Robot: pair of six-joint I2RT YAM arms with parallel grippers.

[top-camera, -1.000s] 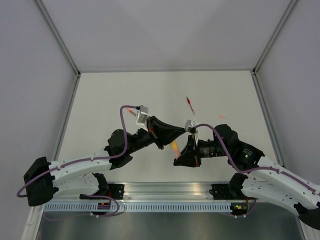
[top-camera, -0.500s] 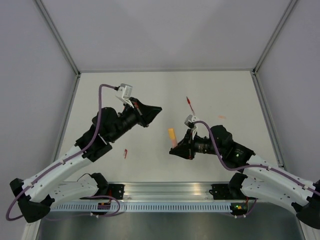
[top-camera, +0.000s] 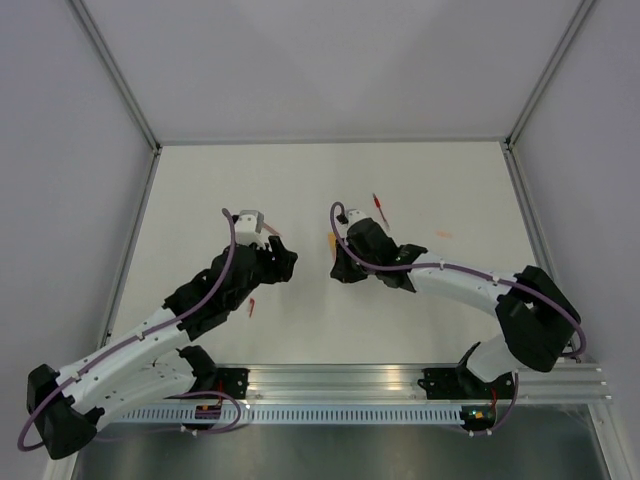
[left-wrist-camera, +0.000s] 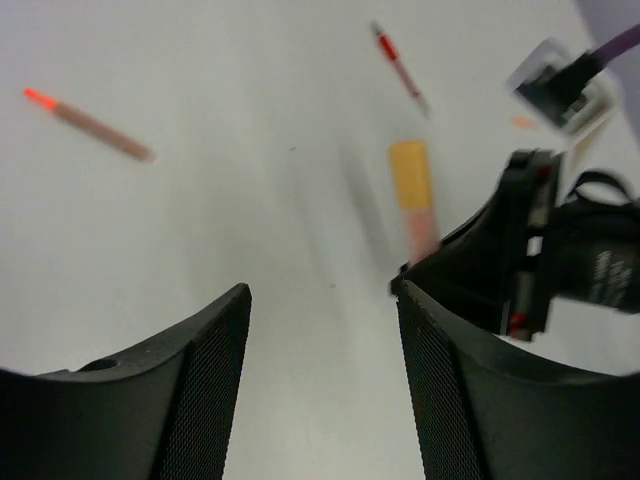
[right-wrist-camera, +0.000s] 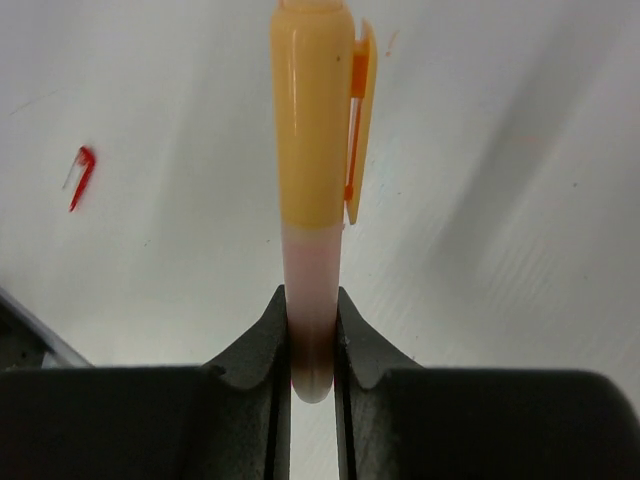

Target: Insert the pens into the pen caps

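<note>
Right, from above: our left tool hangs over the table with our right tool near it, and a bit of the orange pen pokes out at the right tool's tip. The red pen lies on the table beyond them, and a red cap sits beside the left arm.

Over to the left wrist: jaws wide apart, nothing between them. Ahead, the right tool holds the orange pen up off the table.

Now the right wrist: both fingers are pinched tight on the pen's pale pink barrel, and an orange cap with a clip is on its free end. The red cap lies well apart, off to the left.
</note>
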